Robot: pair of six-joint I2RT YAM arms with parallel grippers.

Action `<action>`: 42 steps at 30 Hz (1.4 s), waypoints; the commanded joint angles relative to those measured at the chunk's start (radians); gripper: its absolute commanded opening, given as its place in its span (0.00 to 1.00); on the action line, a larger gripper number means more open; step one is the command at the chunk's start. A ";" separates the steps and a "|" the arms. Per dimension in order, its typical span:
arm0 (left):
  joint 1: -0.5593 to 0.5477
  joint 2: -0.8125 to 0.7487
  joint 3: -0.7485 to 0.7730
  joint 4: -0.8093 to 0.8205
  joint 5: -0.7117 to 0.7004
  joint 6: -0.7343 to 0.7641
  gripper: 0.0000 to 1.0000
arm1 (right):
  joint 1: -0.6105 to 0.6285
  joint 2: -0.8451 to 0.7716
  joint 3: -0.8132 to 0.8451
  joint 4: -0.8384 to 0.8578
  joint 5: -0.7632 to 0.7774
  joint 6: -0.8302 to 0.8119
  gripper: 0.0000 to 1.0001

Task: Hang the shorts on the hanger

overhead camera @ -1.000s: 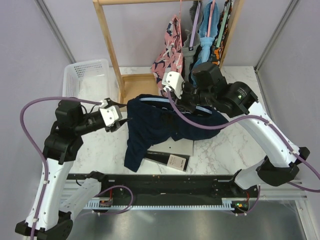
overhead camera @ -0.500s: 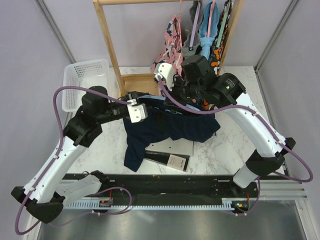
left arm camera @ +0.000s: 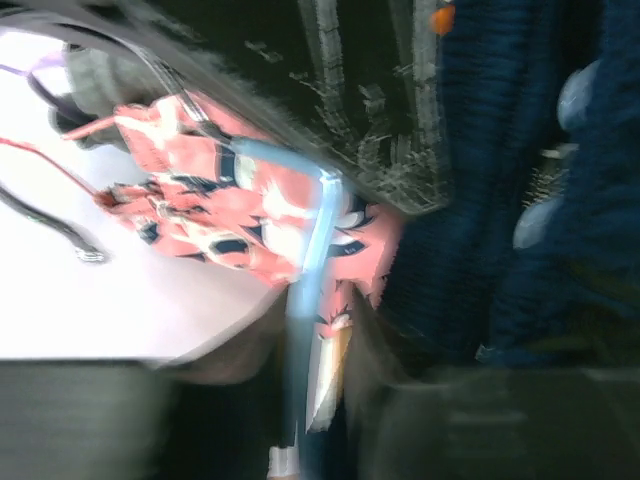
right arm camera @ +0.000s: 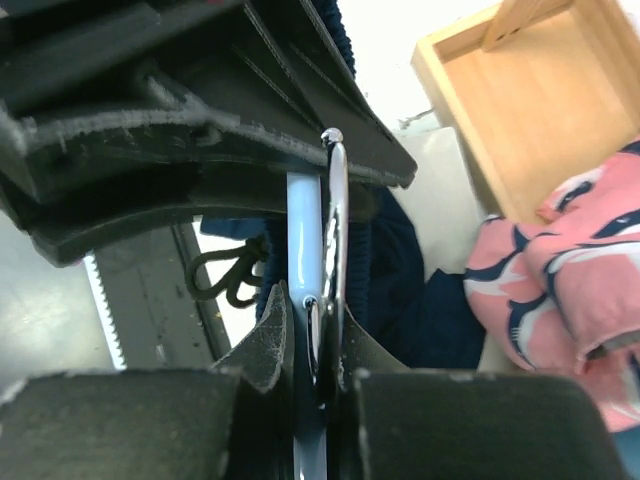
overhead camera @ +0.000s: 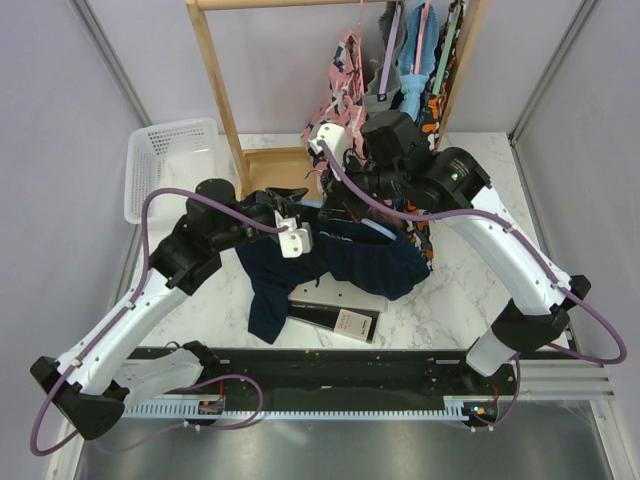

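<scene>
The navy shorts [overhead camera: 350,262] hang draped in mid-table, one leg trailing to the front left. My right gripper [overhead camera: 347,205] is above them, shut on the light-blue hanger's neck [right arm camera: 301,225] and its metal hook; the gripper [right arm camera: 315,330] shows its fingers pressed on both. My left gripper [overhead camera: 300,238] is at the shorts' upper left. In the blurred left wrist view the hanger bar [left arm camera: 305,290] runs down between my fingers with a gap beside it, and the shorts [left arm camera: 500,200] lie to the right.
A wooden rack [overhead camera: 215,80] with a box base [overhead camera: 275,165] stands at the back, hung with pink patterned [overhead camera: 345,75] and other garments. A white basket [overhead camera: 170,150] is at back left. A dark flat box [overhead camera: 335,318] and grey board [overhead camera: 365,295] lie under the shorts.
My left arm has swung right, from the shorts' left edge to their middle. My right gripper has moved left with the hanger. The shorts are still draped in mid-table.
</scene>
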 commanded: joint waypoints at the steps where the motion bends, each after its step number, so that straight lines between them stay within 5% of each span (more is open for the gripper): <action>1: -0.019 0.002 -0.007 0.098 -0.034 0.064 0.11 | 0.009 -0.043 -0.008 0.108 -0.079 0.066 0.00; 2: -0.019 0.000 -0.008 0.115 -0.039 0.047 0.03 | 0.008 -0.043 -0.010 0.107 -0.105 0.069 0.07; 3: -0.019 -0.007 -0.016 0.135 -0.054 0.024 0.02 | 0.008 -0.056 -0.017 0.105 -0.116 0.072 0.37; 6: 0.007 -0.064 -0.146 0.267 -0.027 0.036 0.02 | -0.031 -0.124 -0.108 0.153 -0.255 0.218 0.82; 10: 0.077 -0.115 -0.223 0.365 0.142 0.012 0.02 | -0.104 -0.215 -0.270 0.200 -0.408 0.313 0.90; 22: 0.099 -0.130 -0.238 0.451 0.252 0.002 0.02 | -0.245 -0.272 -0.418 0.180 -0.550 0.343 0.80; 27: 0.100 -0.110 -0.232 0.468 0.223 0.006 0.02 | -0.255 -0.270 -0.433 0.251 -0.710 0.421 0.48; 34: 0.111 -0.066 -0.231 0.561 0.210 -0.016 0.02 | -0.253 -0.323 -0.626 0.525 -0.863 0.722 0.39; 36: 0.111 -0.055 -0.220 0.580 0.210 -0.025 0.02 | -0.253 -0.329 -0.672 0.626 -0.891 0.837 0.29; 38: 0.111 -0.044 -0.215 0.586 0.202 -0.024 0.02 | -0.253 -0.329 -0.674 0.686 -0.896 0.898 0.01; 40: 0.111 -0.041 -0.214 0.589 0.191 -0.048 0.02 | -0.255 -0.329 -0.668 0.761 -0.886 0.972 0.00; 42: 0.111 -0.053 -0.208 0.582 0.161 -0.094 0.32 | -0.253 -0.347 -0.677 0.959 -0.859 1.134 0.00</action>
